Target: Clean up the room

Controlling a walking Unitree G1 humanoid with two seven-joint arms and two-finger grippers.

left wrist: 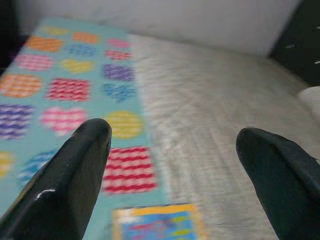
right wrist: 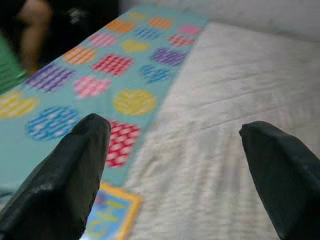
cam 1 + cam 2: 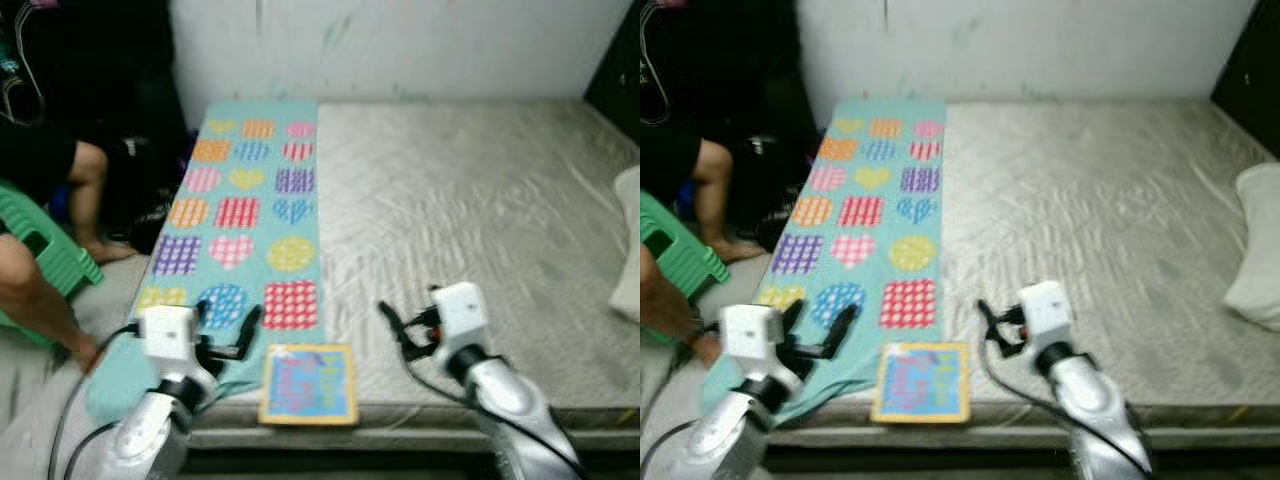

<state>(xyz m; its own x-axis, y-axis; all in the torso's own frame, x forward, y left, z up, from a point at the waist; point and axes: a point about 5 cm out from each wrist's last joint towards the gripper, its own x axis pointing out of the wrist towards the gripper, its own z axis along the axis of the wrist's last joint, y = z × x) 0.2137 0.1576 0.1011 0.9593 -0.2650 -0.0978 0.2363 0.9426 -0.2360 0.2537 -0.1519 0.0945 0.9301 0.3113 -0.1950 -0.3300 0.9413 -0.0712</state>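
Spreading across nearly the whole head view, a bare mattress [image 3: 470, 220] shows a grey quilted surface stitched in a diamond pattern, set against a pale, scuffed wall [image 3: 400, 45] at 12 o'clock. Down its left side lies a long teal blanket [image 3: 245, 215], soft cloth printed with hearts, circles and squares in checks and stripes, its near end drooping off the mattress edge at 7 o'clock. At 9 o'clock a person's bare legs [image 3: 60, 230] rest by a green plastic stool [image 3: 45, 255]; the right wrist view catches only a leg and part of the stool in its corner. A white pillow [image 3: 1260, 250], plump and rounded, sits at 3 o'clock on the mattress, plainer in the right eye view. At 6 o'clock a flat rectangular picture book [image 3: 310, 384] with a yellow border and blue cover lies on the near edge, touching the blanket's end. The left gripper [image 3: 232, 335] hangs at 7 o'clock just beside the book, its fingers spread wide, as the left wrist view confirms with the book's top edge between them. The right gripper [image 3: 400, 325] hovers at 5 o'clock over bare mattress, fingers likewise wide apart, holding nothing.
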